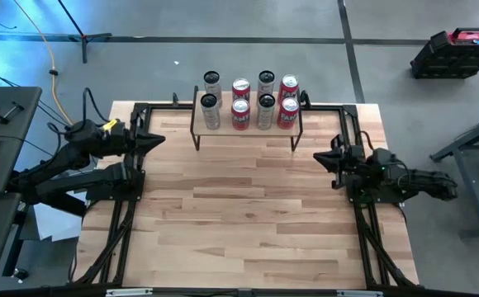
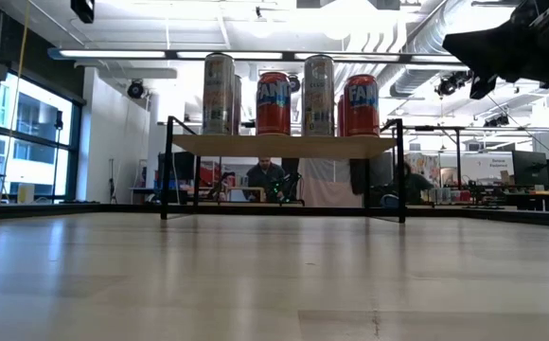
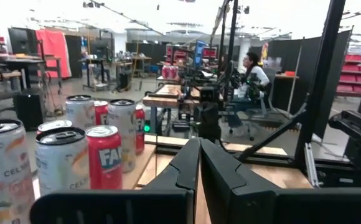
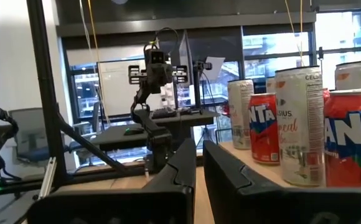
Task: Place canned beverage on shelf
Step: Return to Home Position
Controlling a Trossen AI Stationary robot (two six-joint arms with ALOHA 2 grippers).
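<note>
The shelf [image 2: 284, 145] was a small raised thing, a light wood plank on thin black legs, sitting at the far edge of the table [image 1: 248, 214], roughly centered. On top stood white cans [image 1: 210, 111] and red cans [image 1: 240, 114], eight in all, every one upright, in two rows of four. Each row alternated white, red, white, red from the left end, packed close and lined up pretty tidy.

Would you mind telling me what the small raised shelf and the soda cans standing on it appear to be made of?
The small raised shelf has a pale plank top that looks like matte wood, on thin black legs, likely painted metal. The red soda cans and white soda cans look like thin aluminium: glossy printed sides, bare silvery lids on the red ones, black lids on the white.
</note>
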